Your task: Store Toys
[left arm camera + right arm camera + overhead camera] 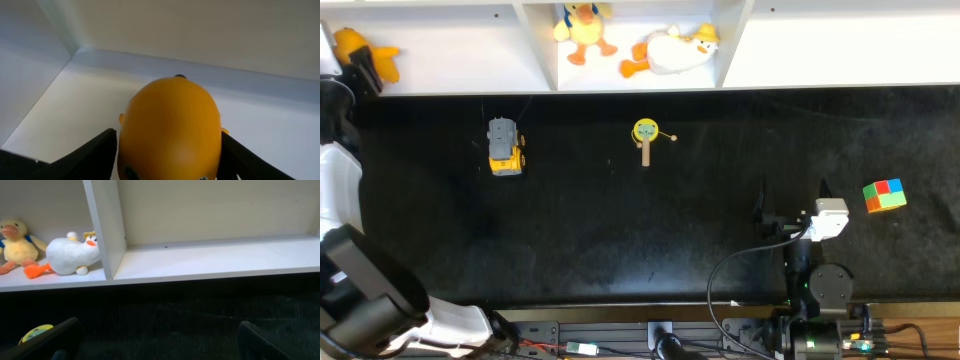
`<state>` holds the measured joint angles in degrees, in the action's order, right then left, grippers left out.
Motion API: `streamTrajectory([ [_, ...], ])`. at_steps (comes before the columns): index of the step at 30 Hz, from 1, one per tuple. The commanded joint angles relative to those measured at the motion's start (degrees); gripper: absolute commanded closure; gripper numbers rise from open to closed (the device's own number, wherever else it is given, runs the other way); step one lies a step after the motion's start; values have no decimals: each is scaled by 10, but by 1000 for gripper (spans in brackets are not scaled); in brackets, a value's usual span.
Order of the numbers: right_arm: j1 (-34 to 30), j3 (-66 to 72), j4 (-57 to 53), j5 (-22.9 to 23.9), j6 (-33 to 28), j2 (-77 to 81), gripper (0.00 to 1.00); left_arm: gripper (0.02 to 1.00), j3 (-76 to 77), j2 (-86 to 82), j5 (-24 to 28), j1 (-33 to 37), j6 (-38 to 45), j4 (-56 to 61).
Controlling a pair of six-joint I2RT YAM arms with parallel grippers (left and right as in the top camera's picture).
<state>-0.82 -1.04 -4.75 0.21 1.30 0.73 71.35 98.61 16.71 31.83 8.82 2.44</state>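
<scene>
A black mat [620, 230] covers the table, with a white shelf [540, 45] along its 12 o'clock edge. At 10 o'clock, in the shelf's left compartment, the orange-yellow toy [170, 125] is being released by the left gripper [170, 162]. The middle compartment holds a yellow duck plush [585, 28] and a white duck plush [665, 52]. On the mat lie a toy truck [505, 147], a rattle drum [646, 135] and, at 3 o'clock, a colour cube [884, 195]. The right gripper [160, 347] is spread wide at 4 o'clock.
</scene>
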Motion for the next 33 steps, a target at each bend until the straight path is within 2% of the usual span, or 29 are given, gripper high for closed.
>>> streamTrajectory([
  [1, -3, 8, 3, -4, 0, -5, 5, 248, 8, 14, -3, -5, -3, 14],
  [6, -3, 8, 3, -4, 0, -5, 5, 134, 8, 14, -3, -5, -3, 17],
  [8, -3, 8, 3, -4, 0, -5, 5, 20, 8, 14, -3, -5, -3, 21],
  [18, -3, 8, 3, -4, 0, -5, 7, 20, 8, 14, -3, -5, -4, 48],
  [22, -3, 8, 3, -4, 0, -5, 5, 20, 8, 14, 12, -5, -4, 48],
  [33, -3, 8, 3, -4, 0, -5, 7, 20, 8, 7, 34, -5, -3, -7],
])
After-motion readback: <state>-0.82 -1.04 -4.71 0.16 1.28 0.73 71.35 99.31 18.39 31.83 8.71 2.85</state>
